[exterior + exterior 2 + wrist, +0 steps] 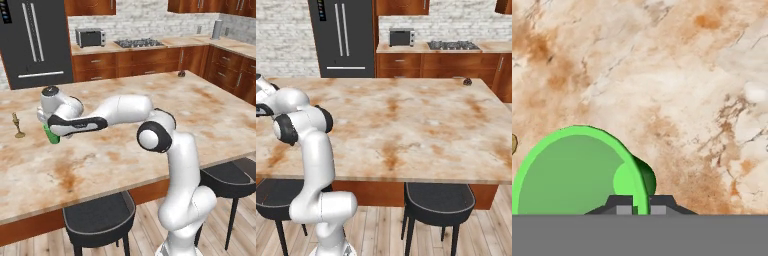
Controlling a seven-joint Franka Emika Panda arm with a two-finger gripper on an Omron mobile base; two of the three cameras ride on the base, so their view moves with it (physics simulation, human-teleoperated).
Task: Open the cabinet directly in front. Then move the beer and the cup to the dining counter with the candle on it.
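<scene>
While the arm is stretched way out to the left over the dining counter [150, 130], the fingers [641, 204] are pinched shut on the rim of the green cup [50, 134], one inside and one outside the wall going by the hand view. The cup sits low at the marble, but I can't tell whether its foot is actually down yet.

That's my main worry: let go with it off the surface or tipped and it drops, rolls, maybe off the near edge. A rim pinch on a thin tapered wall is also kinda sketchy, since it can swivel in the grip.

Other thing is the candle [18, 125], standing just to the left of the cup. It's skinny with a tiny foot, so a sideways swing of the hand when pulling out would probably knock it over. I'd lift straight up.
</scene>
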